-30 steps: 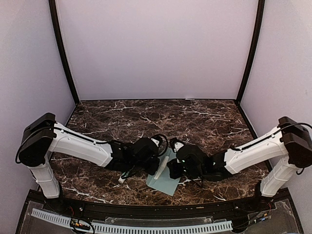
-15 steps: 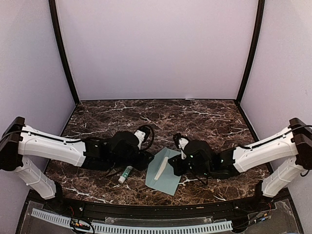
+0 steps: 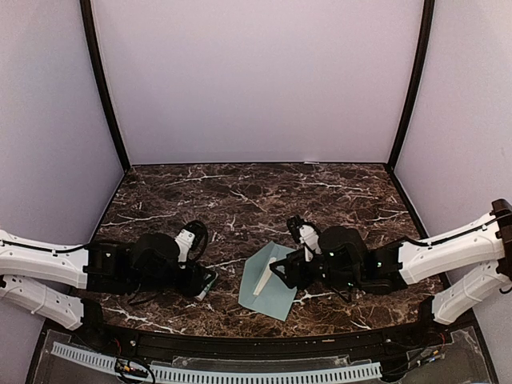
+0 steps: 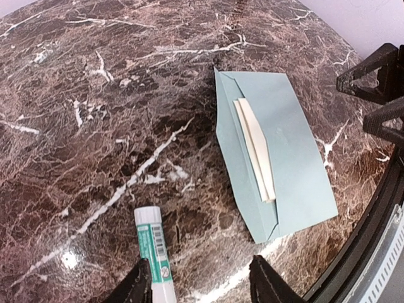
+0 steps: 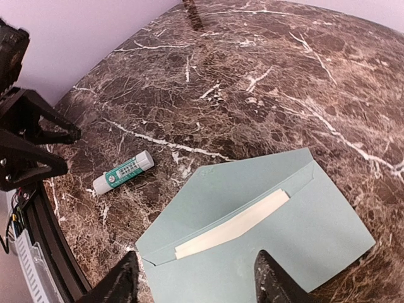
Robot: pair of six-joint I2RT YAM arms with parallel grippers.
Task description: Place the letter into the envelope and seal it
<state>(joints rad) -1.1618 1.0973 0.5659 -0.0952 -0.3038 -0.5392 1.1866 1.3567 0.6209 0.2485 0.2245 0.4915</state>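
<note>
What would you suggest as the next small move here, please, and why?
Probably centre the open left tool over the glue stick and close on it. The stick lies beside one of its fingers, the letter is tucked into the envelope, and the flap lies open, unsealed.

Envelope (image 3: 269, 286): pale teal, plain, flat on the table (image 3: 240, 200) near its front edge, lying askew. I see the letter (image 3: 263, 277) as a cream strip along the flap line. Seal: not sealed.
</note>
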